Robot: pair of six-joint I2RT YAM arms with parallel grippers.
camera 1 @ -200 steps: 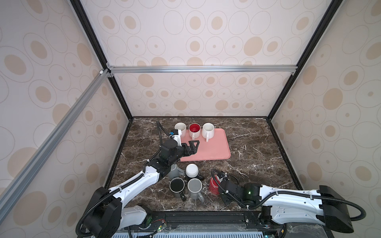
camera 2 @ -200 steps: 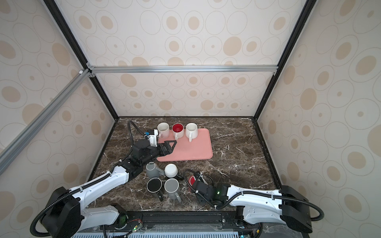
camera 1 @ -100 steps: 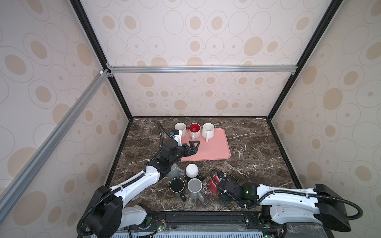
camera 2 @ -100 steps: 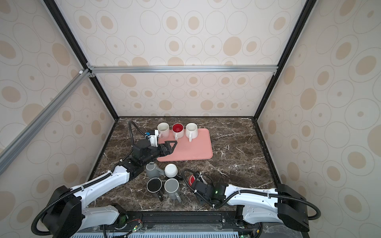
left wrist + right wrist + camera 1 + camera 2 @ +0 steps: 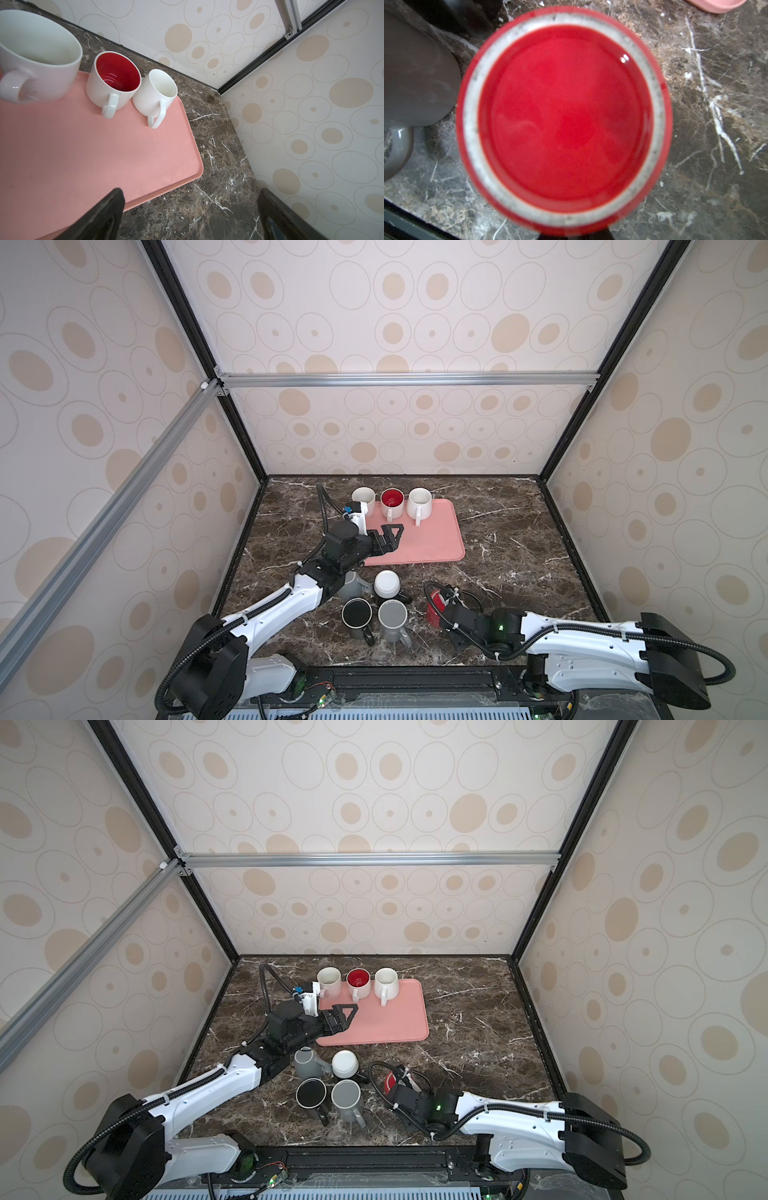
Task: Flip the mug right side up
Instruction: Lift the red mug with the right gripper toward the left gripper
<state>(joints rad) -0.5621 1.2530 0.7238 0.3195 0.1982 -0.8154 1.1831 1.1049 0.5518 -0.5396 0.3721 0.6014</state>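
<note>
Left arm reaches from the 7 o'clock corner of the marble table point(image 5: 519, 539) toward 1 o'clock. Its left gripper point(image 5: 397, 537) is raised over the 8 o'clock part of the pink tray point(image 5: 436, 547), jaws spread wide and holding nothing. In the left wrist view the two dark fingertips point(image 5: 112, 207) stand far apart over the tray's rim and bare marble.

Three upright mugs point(image 5: 419, 502) line the tray's 12 o'clock edge. At the tray's 6 o'clock, off it, four other mugs point(image 5: 392, 614) cluster on the table.

Right arm lies low along the 6 o'clock edge, stretched from the 4 o'clock corner toward 9 o'clock. The right gripper point(image 5: 446, 616) sits close to the tabletop.

The red mug point(image 5: 434, 605) has not been set upright. Its base faces the right wrist camera — a glossy red disc inside a scuffed, unglazed pale ring point(image 5: 571, 120) that fills most of that view. Its mouth cannot be seen. In both top views only a red flank shows point(image 5: 388, 1081), and whether it stands flat or tips cannot be told.

It sits near the table's 6 o'clock, just beside the cluster at its 3 o'clock, well apart from the tray. It is right at the gripper's tip, at its 10 o'clock. The wrist and mug hide the jaws, so whether they are clamped on it or apart cannot be told.
</note>
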